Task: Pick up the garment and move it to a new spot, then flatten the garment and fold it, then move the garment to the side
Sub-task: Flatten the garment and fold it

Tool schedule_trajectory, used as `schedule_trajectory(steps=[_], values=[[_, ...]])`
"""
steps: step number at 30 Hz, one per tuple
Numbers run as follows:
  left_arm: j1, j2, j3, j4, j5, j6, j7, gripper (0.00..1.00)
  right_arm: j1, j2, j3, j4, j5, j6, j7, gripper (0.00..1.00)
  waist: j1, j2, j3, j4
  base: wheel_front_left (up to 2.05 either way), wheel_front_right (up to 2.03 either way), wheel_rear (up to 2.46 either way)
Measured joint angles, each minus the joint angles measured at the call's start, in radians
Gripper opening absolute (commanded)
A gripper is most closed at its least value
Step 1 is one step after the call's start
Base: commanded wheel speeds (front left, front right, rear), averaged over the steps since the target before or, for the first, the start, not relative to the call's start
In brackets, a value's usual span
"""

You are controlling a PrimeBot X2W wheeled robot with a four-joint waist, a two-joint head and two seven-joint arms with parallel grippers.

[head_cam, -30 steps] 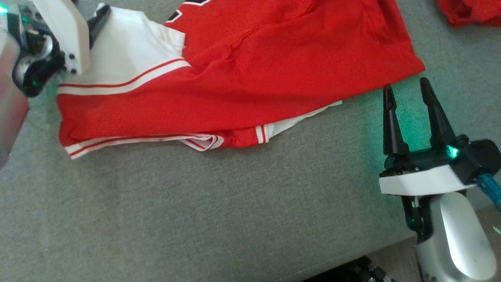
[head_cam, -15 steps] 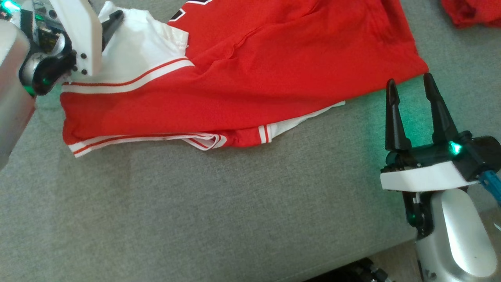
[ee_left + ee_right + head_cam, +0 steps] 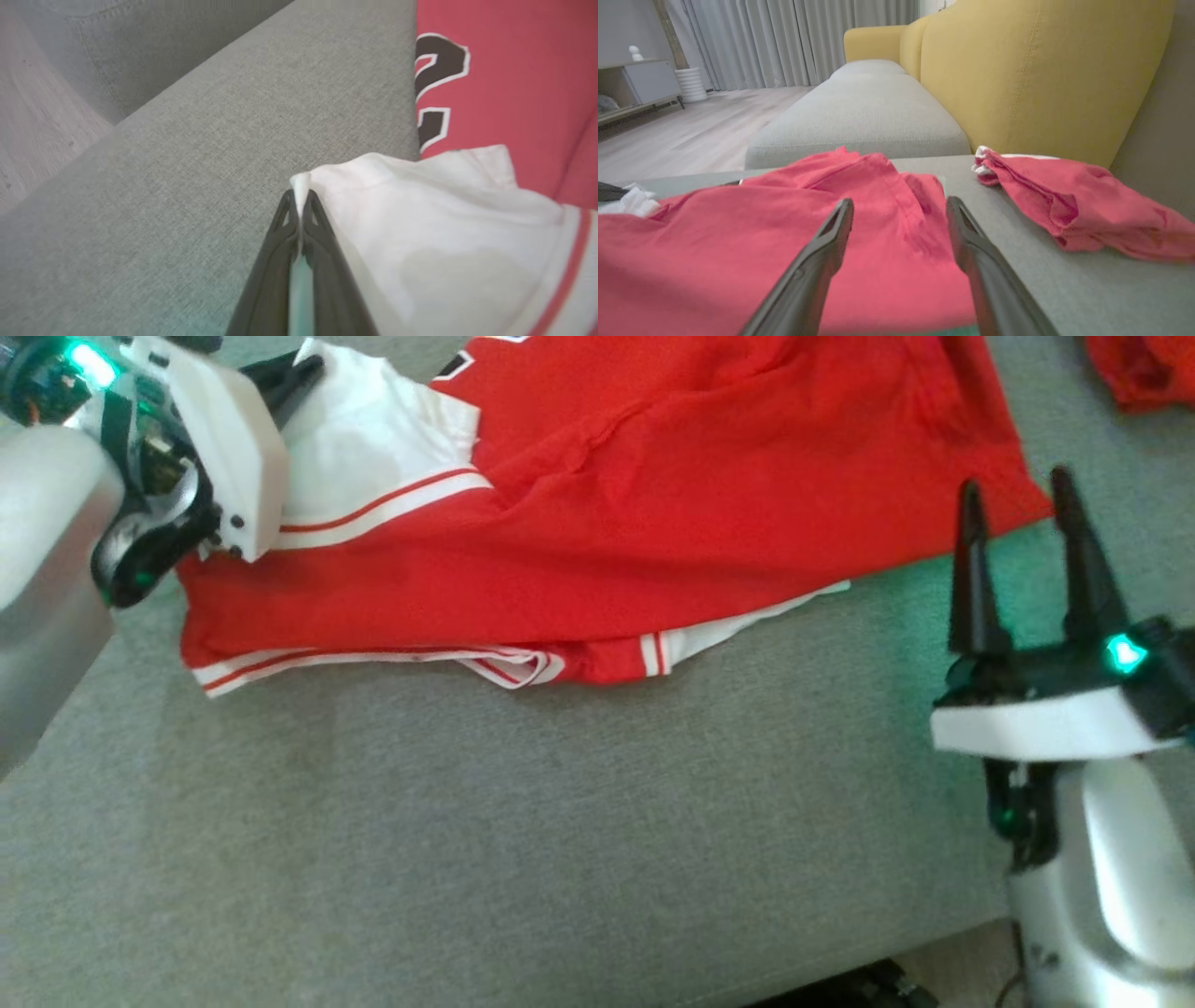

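One corner point(image 3: 301, 179) of the jersey point(image 3: 653, 523) sits pinched in the left gripper point(image 3: 299, 207), apparently for folding; the right gripper point(image 3: 1016, 490) hovers wide.

A yellow sofa back point(image 3: 1041, 70) stood upright. At its foot, a crumpled red cloth point(image 3: 1073, 205) lay on the grey surface point(image 3: 523, 840). A pale seat cushion point(image 3: 864, 112) ran along its front. Well beyond it hung grey curtains point(image 3: 784, 42), with a white ribbed pot point(image 3: 691, 84) and a low cabinet point(image 3: 644, 81) on the wooden floor point(image 3: 691, 135).

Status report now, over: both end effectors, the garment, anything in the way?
Left end effector shut on garment, white corner. Right end effector open, at red hem, empty. Second red cloth lies apart, far right.
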Motion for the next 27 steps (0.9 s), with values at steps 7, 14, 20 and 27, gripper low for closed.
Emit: schedule_trajectory(steps=[7,14,20,27], values=[[0.006,0.054,-0.007,-0.082,0.002,0.0,-0.136,0.0,-0.151,-0.15,0.064,0.127,0.072,0.0,0.0,1.0,0.0,0.0,-0.006,0.037,0.0,0.0,0.0],[0.005,0.103,-0.011,-0.171,0.011,0.0,-0.196,0.0,-0.479,-0.448,0.461,0.368,0.374,0.0,0.106,1.0,0.0,0.0,-0.009,0.089,0.0,0.0,0.0],[0.005,0.118,-0.011,-0.232,0.011,0.01,-0.197,0.0,-0.662,-0.574,0.721,0.428,0.549,0.0,0.192,1.0,0.0,0.0,-0.001,0.127,0.0,0.0,0.0],[0.005,0.13,-0.012,-0.279,0.013,0.024,-0.196,0.0,-0.786,-0.604,0.927,0.515,0.685,0.0,0.22,0.8,0.0,0.0,0.011,0.157,0.0,0.0,0.0]])
